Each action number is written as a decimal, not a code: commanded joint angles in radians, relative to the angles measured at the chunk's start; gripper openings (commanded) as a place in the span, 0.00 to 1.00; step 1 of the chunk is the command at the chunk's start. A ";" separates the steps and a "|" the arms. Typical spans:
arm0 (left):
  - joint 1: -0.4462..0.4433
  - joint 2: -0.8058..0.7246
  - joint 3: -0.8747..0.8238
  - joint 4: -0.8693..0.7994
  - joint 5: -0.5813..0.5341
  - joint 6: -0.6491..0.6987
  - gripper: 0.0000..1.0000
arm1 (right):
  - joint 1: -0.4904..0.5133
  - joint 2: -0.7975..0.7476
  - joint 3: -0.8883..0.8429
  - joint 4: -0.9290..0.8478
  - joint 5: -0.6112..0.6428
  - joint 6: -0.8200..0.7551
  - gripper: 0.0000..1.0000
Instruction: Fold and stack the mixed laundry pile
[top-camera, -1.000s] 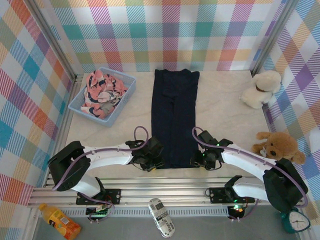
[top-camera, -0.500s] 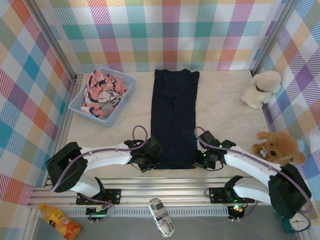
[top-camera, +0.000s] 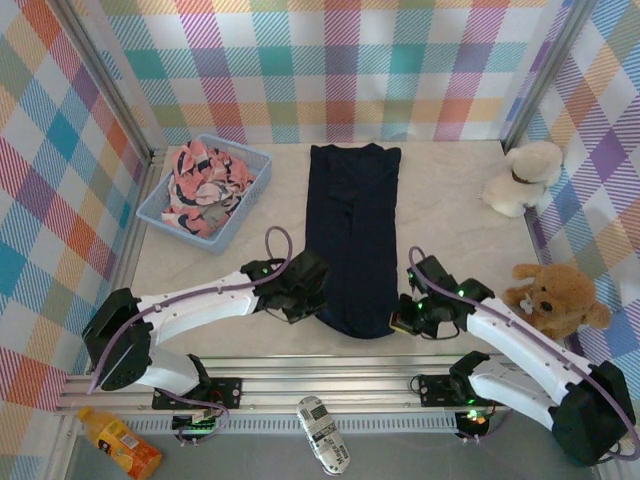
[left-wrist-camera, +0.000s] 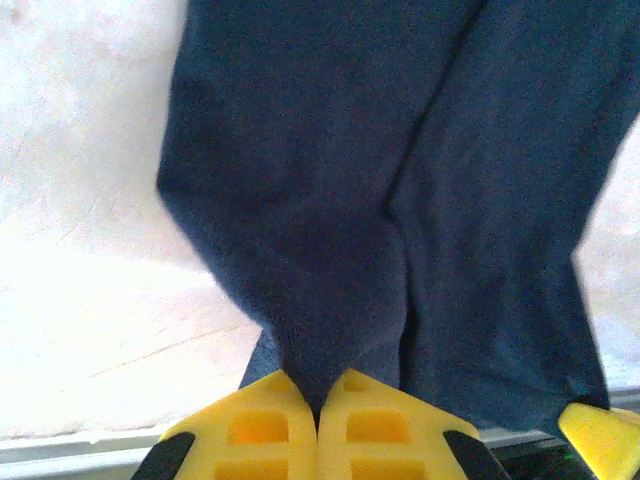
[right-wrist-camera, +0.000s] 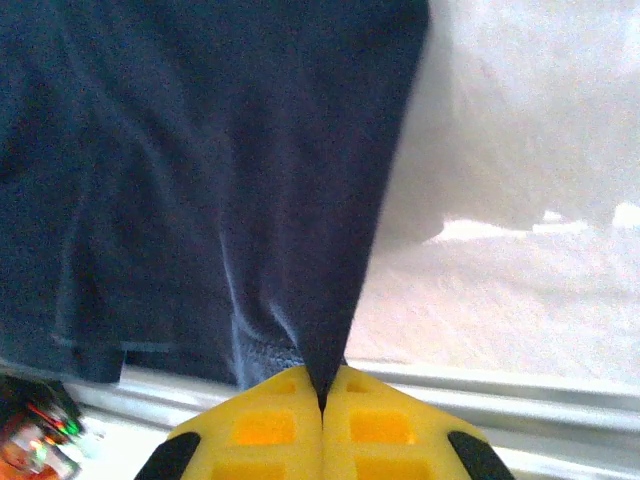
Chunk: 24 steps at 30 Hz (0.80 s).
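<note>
step: folding T-shirt (top-camera: 350, 230), table centre | left gripper (left-wrist-camera: 318, 398) and right gripper (right-wrist-camera: 322, 392) each clenched on a near hem corner | next: carry hem far, evenly | pink garment (top-camera: 203, 185) far left in basket (top-camera: 250, 198)

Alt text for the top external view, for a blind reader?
The left gripper and right gripper each pinch a near corner of the navy T-shirt, laid lengthwise on the table. A pink garment fills the blue basket far left; a white plush toy and a brown plush toy sit right.
</note>
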 joint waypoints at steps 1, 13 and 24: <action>0.082 0.047 0.085 -0.030 -0.038 0.081 0.00 | -0.076 0.084 0.095 0.060 -0.026 -0.071 0.00; 0.377 0.458 0.583 -0.080 0.075 0.304 0.00 | -0.328 0.584 0.507 0.189 -0.060 -0.208 0.00; 0.457 0.690 0.914 -0.201 0.048 0.355 1.00 | -0.376 0.843 0.855 0.137 -0.018 -0.328 1.00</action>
